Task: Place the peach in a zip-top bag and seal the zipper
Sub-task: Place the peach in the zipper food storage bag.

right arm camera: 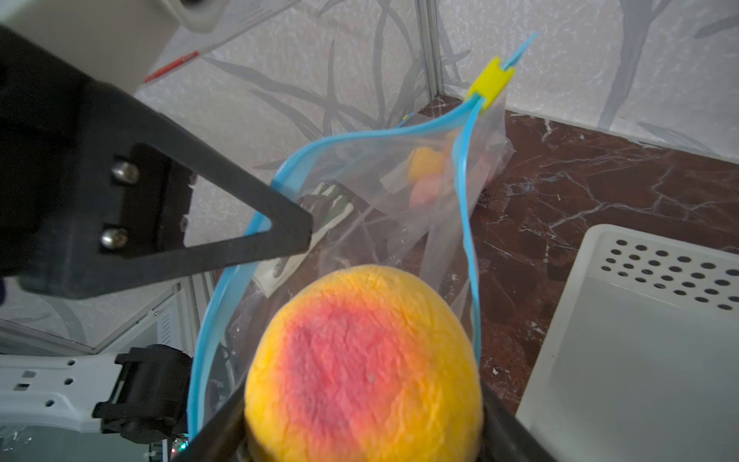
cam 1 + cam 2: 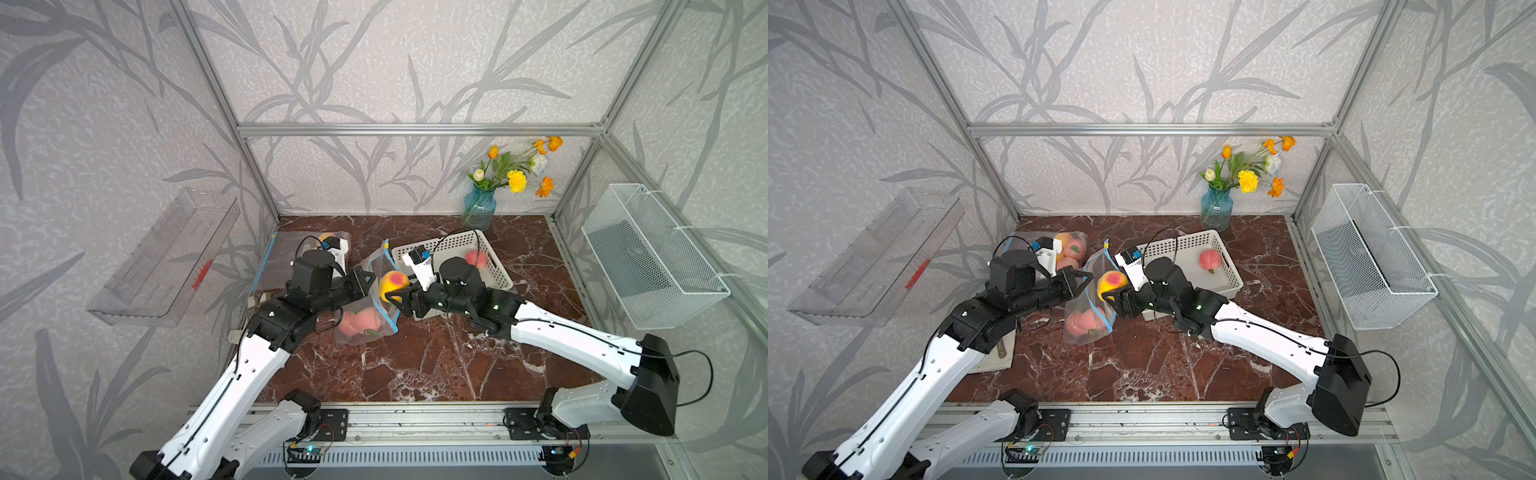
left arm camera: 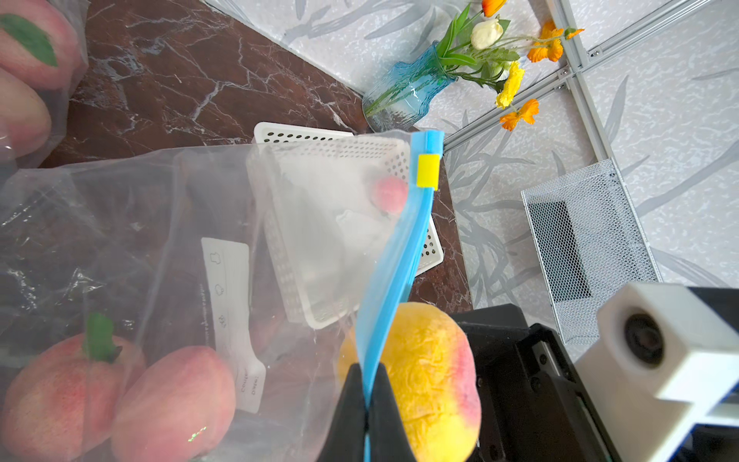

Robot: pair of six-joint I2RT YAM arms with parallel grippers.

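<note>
Progress: the peach (image 2: 394,282) sits in my right fingers (image 1: 512,436), spread wide around it, at the mouth of the zip-top bag (image 2: 361,324) but not yet inside. My left fingers (image 3: 350,400) are pinched tight on the bag's blue rim.
Left to do: drop the peach, run the yellow slider (image 3: 428,171) across.
Nearby: white basket (image 2: 457,239), second filled bag (image 2: 1073,245), vase (image 2: 478,210).
Obstruction: I judge only the narrow mouth.

On the desk (image 2: 415,365) the zip-top bag (image 2: 374,270) stands in the middle, the basket (image 2: 453,240) at its right, the vase (image 2: 478,212) behind the basket, another bag (image 2: 282,249) behind at left.
</note>
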